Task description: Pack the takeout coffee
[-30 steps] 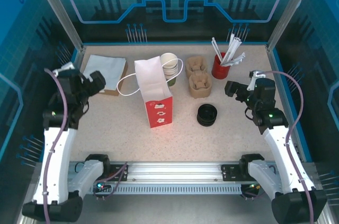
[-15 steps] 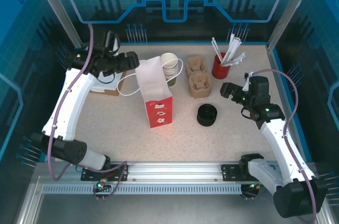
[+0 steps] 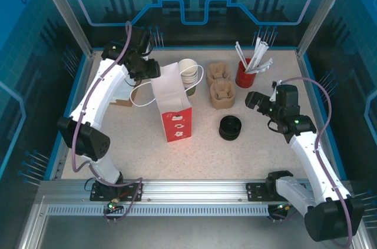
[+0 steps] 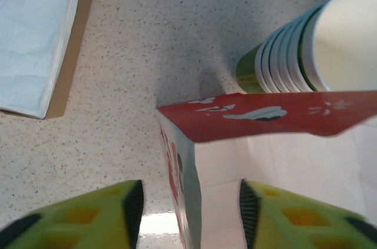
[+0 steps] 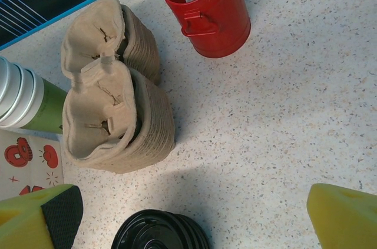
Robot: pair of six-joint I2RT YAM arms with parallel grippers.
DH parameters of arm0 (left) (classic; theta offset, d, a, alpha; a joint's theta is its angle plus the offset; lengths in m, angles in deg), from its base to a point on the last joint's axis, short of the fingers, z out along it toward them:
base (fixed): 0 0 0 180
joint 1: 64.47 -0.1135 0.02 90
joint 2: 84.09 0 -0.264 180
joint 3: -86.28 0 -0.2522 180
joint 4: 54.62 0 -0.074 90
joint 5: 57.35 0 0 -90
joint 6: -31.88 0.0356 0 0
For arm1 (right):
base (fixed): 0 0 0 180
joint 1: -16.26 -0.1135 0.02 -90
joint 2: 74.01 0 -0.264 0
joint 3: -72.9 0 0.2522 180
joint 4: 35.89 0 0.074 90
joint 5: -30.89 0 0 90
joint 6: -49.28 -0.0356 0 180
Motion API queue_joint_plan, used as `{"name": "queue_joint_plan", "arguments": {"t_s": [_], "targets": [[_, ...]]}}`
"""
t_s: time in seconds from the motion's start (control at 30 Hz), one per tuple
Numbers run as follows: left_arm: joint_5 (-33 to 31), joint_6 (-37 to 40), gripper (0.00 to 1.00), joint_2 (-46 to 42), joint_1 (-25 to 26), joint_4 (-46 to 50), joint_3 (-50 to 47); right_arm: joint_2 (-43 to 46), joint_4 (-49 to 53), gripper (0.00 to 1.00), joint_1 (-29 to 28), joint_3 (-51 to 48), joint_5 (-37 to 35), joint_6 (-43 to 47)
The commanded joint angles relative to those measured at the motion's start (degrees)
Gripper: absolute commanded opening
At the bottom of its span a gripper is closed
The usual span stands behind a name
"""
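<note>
The takeout coffee is out of view. A red and white paper bag [image 3: 174, 105] stands upright and open-topped in the middle of the table. My left gripper [image 3: 154, 71] is at the bag's back left top corner. In the left wrist view its jaws [image 4: 191, 208] straddle the bag's side wall [image 4: 203, 202], one finger outside and one inside. A gap shows on both sides of the wall, so the gripper is open. My right gripper [image 3: 252, 99] hovers open and empty right of the lids, its yellow fingers [image 5: 47, 213] wide apart.
A stack of lidless cream-and-green cups [image 3: 188, 72] stands behind the bag. Pulp cup carriers [image 3: 221, 87], a red bucket of straws [image 3: 244, 72] and a stack of black lids [image 3: 230, 127] sit to the right. Flat white bags [image 3: 118, 78] lie at the back left.
My left arm has swung from the left side to the right and a little back to the bag's top corner, and its jaws have narrowed around the bag wall. The right arm shifted slightly left.
</note>
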Motion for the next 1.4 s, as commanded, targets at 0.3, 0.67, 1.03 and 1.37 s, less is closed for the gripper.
{"name": "queue_joint_plan", "arguments": {"t_s": [0.3,0.67,1.03,1.37], "targets": [[-4.4,5.1,0.02,2.8,0.3,5.0,7.9,0.0,1.2,1.0,-0.9,1.0,-1.2,-1.1],[4.2,9.6,0.0,3.5,-4.8,5.3,12.1,-0.1,2.9,1.0,-0.9,2.9,-2.0,-0.2],[13.6,14.9,0.0,11.9,-12.1,6.2,24.9,0.1,2.7,1.0,-0.9,2.4,-2.0,0.1],[16.6,15.5,0.0,19.2,-13.2,3.0,33.4,0.3,3.0,1.0,-1.1,2.2,-0.9,-0.1]]}}
